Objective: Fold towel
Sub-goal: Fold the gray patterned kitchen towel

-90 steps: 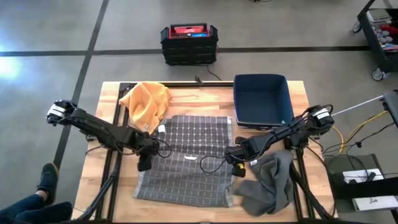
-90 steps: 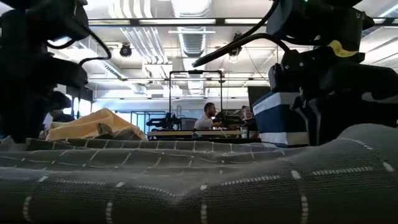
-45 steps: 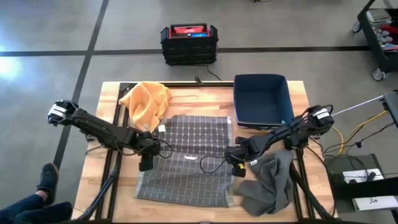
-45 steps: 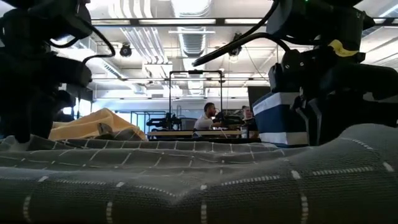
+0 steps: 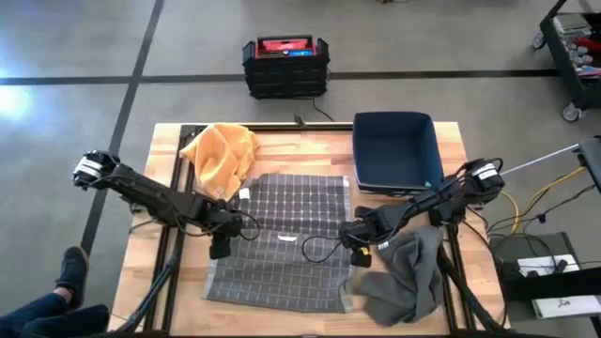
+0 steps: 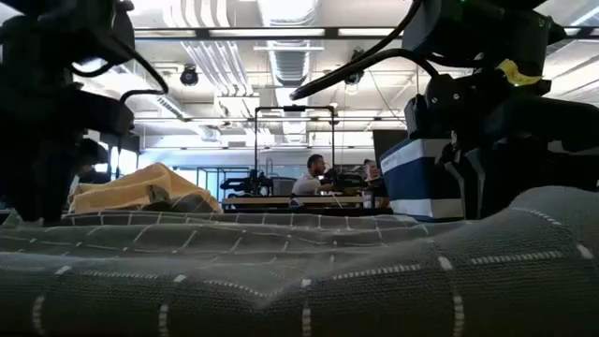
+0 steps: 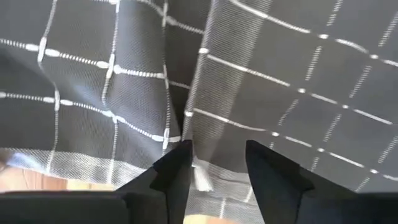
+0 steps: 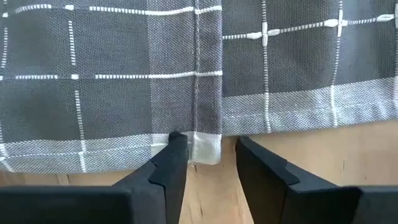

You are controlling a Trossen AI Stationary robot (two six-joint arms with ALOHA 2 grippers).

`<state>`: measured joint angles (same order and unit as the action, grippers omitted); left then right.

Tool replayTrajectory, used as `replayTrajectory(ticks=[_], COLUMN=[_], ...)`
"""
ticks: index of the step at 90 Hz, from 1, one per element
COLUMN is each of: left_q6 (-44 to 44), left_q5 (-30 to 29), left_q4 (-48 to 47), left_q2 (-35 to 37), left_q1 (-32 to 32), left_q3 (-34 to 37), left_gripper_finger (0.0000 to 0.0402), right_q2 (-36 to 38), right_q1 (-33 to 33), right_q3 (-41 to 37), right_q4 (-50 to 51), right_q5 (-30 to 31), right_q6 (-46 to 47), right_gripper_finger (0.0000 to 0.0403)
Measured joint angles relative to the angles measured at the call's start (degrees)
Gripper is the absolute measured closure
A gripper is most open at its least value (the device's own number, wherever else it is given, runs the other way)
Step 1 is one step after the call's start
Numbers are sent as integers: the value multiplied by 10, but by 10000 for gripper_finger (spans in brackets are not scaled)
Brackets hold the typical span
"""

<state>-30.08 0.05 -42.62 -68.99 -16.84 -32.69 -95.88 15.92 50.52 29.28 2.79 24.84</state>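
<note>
Jaws of both grippers stand slightly parted, each straddling a hem of the grey checked towel (image 5: 282, 239) without yet pinching it; the left gripper (image 7: 214, 163) sits at the towel's left edge, the right gripper (image 8: 208, 157) at its right edge, over a doubled seam; the towel lies spread mid-table (image 5: 164, 150). To fold well, I judge each should close fully on the hem, both layers at the right; then lift together, evenly, keeping the cloth taut.
</note>
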Motion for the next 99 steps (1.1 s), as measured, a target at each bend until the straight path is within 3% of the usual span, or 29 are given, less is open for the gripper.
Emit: replayTrajectory(ticks=[62,77,99], left_q6=[-9,-6,-5], left_q5=[-28,11,-1], left_q4=[-42,-41,-49], left_q2=[-3,-5,-5], left_q1=[0,0,0], left_q3=[-13,-12,-3], left_gripper_finger=[308,317,325], right_q2=[0,0,0], right_q1=[0,0,0], right_q3=[0,0,-1], right_q4=[-1,-1,-1], right_q5=[2,2,3], right_q6=[-3,-13,-15], right_gripper_finger=[263,269,278])
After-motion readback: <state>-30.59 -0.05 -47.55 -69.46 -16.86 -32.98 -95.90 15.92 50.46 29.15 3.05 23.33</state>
